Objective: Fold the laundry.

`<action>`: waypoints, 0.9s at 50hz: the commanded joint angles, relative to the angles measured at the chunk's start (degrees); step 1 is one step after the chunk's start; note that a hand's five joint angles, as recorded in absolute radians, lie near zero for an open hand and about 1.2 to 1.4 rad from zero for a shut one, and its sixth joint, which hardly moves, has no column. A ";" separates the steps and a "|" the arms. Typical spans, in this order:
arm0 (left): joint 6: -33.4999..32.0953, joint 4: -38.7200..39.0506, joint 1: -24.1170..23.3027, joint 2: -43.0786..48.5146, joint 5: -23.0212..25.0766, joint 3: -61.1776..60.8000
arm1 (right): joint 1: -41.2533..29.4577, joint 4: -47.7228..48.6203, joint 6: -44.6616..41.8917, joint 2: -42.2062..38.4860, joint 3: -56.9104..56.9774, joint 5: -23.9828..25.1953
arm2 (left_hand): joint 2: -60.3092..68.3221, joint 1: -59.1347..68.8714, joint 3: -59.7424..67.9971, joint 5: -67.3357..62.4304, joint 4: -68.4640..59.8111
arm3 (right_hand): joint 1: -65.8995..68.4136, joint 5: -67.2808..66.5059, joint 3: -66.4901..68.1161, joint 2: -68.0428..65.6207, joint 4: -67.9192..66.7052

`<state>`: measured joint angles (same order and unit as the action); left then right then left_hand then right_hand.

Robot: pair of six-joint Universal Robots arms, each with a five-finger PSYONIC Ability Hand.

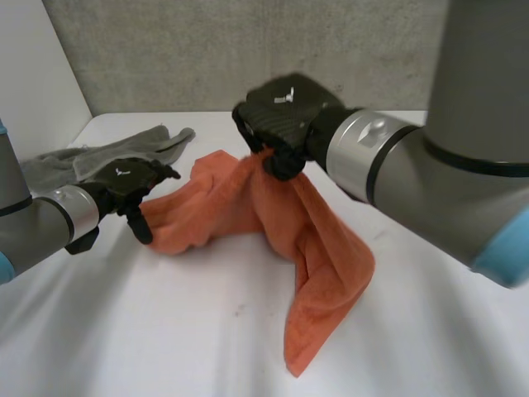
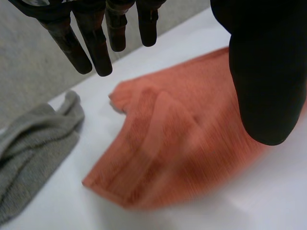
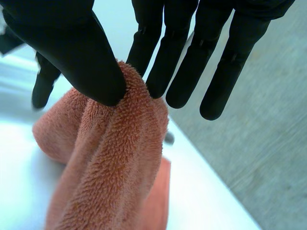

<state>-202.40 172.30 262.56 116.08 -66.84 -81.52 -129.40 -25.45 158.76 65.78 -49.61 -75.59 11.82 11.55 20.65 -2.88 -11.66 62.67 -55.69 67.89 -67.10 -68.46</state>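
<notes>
aloft, orange towel (image 1: pixel 322 248) in pinch of right hand (image 1: pixel 285 116); left hand (image 1: pixel 128 182) slack-fingered beside its edge; open table (image 1: pixel 165 339) around.

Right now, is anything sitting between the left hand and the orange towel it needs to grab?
Nothing visible. The left hand is open over one end of the orange towel, with bare towel under its fingers. The grey cloth lies off to the side, apart from the towel. The right hand pinches a lifted part of it.
</notes>
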 commanded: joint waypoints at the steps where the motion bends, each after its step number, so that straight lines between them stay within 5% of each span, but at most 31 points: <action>1: -2.12 -5.57 1.03 2.66 0.65 2.77 | -1.03 1.63 0.06 6.20 -3.03 -0.17 | -1.82 -1.55 -10.65 2.88 1.66 | 17.33 -14.31 12.11 -12.90 -11.54; 7: -4.14 -6.28 0.59 6.70 0.57 5.32 | -1.91 1.81 1.11 9.63 -4.61 -0.26 | 0.05 0.33 -8.77 1.01 -0.22 | 17.33 -14.31 12.11 -12.90 -11.54; 11: -5.11 -7.42 -1.08 10.04 0.13 8.04 | -2.00 2.86 3.40 11.74 -5.76 -0.87 | 28.76 29.03 19.93 -27.69 -28.92 | 17.33 -14.31 12.11 -12.90 -11.54; 12: -5.37 -7.77 -1.52 11.00 -0.48 9.35 | -1.82 3.73 4.27 12.18 -6.19 -1.57 | 45.16 45.43 36.33 -44.09 -45.32 | 17.33 -14.31 12.11 -12.90 -11.54; 16: -5.02 -8.03 -2.13 11.98 -4.51 12.60 | -0.33 4.62 5.77 12.80 -7.33 -2.71 | 68.14 68.41 59.31 -67.07 -68.30 | 17.33 -14.31 12.11 -12.90 -11.54; 20: -3.01 -8.03 -2.40 11.81 -6.64 14.19 | 1.69 4.97 6.04 14.11 -9.35 -3.24 | 68.18 68.45 59.35 -67.12 -68.34 | 17.33 -14.31 12.11 -12.90 -11.54; 27: 0.34 -8.47 -2.66 8.56 -2.96 12.71 | 4.33 5.41 5.95 14.82 -12.87 -2.10 | 68.18 68.45 59.35 -67.12 -68.34 | 17.33 -14.31 12.11 -12.90 -11.54; 30: 0.52 -10.22 -2.66 5.92 -0.67 9.64 | 4.16 5.59 5.95 14.47 -14.19 -2.10 | 40.22 40.49 31.39 -39.16 -40.38 | 17.33 -14.31 12.11 -12.90 -11.54; 33: 0.34 -11.29 -2.66 3.02 -0.40 5.42 | 3.37 6.20 5.78 14.29 -14.55 -2.28 | 32.55 32.82 23.72 -31.48 -32.71 | 17.33 -14.31 12.11 -12.90 -11.54; 45: 6.40 -11.55 -4.24 1.17 -8.39 -1.10 | -0.15 6.29 5.69 16.14 -12.44 -3.51 | 24.46 24.74 15.64 -23.40 -24.63 | 17.33 -14.31 12.11 -12.90 -11.54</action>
<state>-200.24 160.97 259.38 115.96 -71.27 -81.84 -127.81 -18.87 164.50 80.89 -63.43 -78.32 33.66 34.22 33.68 -23.10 -33.50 62.67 -55.69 68.20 -67.03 -68.66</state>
